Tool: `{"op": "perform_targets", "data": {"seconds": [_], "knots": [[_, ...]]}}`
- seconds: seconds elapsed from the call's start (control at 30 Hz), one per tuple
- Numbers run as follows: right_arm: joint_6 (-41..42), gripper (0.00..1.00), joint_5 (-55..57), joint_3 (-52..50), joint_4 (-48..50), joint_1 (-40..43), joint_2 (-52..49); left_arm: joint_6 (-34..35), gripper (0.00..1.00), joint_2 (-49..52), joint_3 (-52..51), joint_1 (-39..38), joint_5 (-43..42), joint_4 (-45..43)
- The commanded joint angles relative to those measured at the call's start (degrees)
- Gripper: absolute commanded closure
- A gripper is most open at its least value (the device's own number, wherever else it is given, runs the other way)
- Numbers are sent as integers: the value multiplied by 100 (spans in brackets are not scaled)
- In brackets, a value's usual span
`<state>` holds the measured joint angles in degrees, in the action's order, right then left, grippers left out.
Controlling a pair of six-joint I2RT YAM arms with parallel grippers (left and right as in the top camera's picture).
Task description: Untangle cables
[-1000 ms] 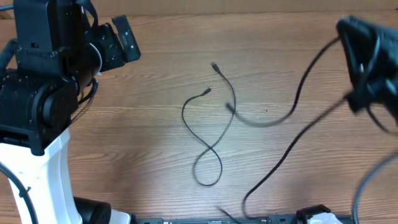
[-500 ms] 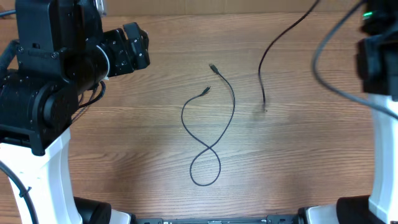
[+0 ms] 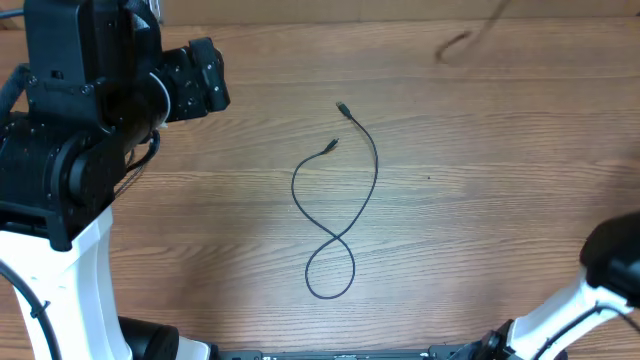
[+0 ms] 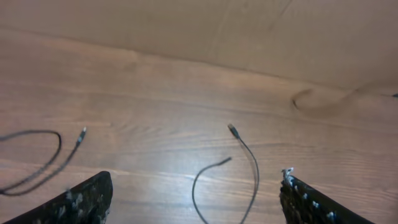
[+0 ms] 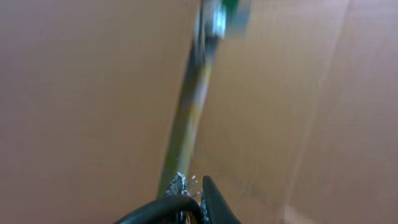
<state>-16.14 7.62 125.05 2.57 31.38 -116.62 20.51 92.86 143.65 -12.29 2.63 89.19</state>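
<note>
Overhead: left arm upper-left, fingers apart; cable looped mid-table

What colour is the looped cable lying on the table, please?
The cable is black, clearest in the overhead view.

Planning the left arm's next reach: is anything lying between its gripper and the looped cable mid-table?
Nothing visible does. Only bare table lies between the open left gripper and the looped cable; another cable lies off to the side, out of that path.
</note>
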Motion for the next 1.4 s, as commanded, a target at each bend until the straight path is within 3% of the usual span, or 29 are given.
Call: {"op": "perform_targets", "data": {"seconds": [0.0,0.53,0.67,0.7,0.73,0.77,1.03,1.23,1.37], "knots": [[640,93,-173,461,-57,269,-459,-254,14,-26,33,-11,232,-96],[2393,92,-1624,457,-1891,188,-2789,-232,16,424,33,-13,101,149],[2323,91,-1755,455,-2205,37,-2970,-234,16,584,33,-13,-118,258],[2315,67,-1744,455,-2258,2,-2970,-234,16,621,33,-13,-120,313],[2317,29,-1740,455,-2297,-24,-2970,-236,16,645,33,-15,-118,352],[2321,0,-1810,461,-2363,-46,-2949,-256,16,682,33,-15,-118,407],[2420,0,-3432,481,-2695,-52,-2155,-256,16,715,33,-15,-116,507],[2865,0,-3397,481,-3644,-588,-1394,-278,16,715,33,-15,-114,507],[3954,0,-2994,474,-3976,-1368,-1327,-278,16,717,33,-15,-116,516]]}}
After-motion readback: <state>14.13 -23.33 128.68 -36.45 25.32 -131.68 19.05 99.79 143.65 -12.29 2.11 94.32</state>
